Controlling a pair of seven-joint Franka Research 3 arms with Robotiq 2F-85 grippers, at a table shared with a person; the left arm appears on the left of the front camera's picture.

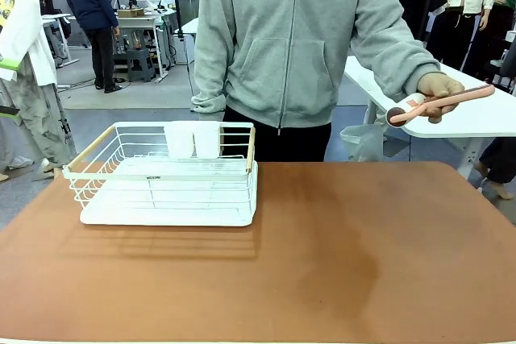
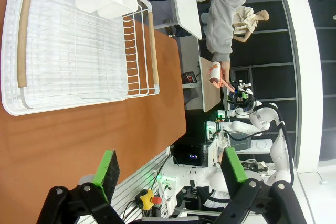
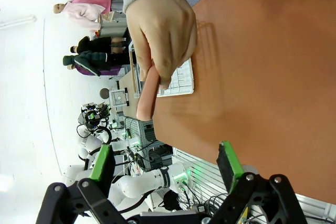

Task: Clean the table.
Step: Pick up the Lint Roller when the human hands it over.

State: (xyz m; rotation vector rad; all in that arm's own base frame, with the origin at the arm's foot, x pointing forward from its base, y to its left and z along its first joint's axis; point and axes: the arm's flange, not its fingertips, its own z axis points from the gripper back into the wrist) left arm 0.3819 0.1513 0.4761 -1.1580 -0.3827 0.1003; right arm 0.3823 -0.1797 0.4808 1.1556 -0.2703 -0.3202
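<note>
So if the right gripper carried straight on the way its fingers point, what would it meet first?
Probably the pink handle sticking out of the person's hand, then the hand itself. The open right gripper points at them, near the table edge; how far off they are is unclear.

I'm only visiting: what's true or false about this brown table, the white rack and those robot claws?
The white wire dish rack stands on the reddish-brown table. True.
Plates fill the rack. False: it holds no plates.
The person's hand holds a pink-handled roller. True.
The right gripper clamps the roller. False: it is open, holding nothing.
The left gripper is open. True.
</note>
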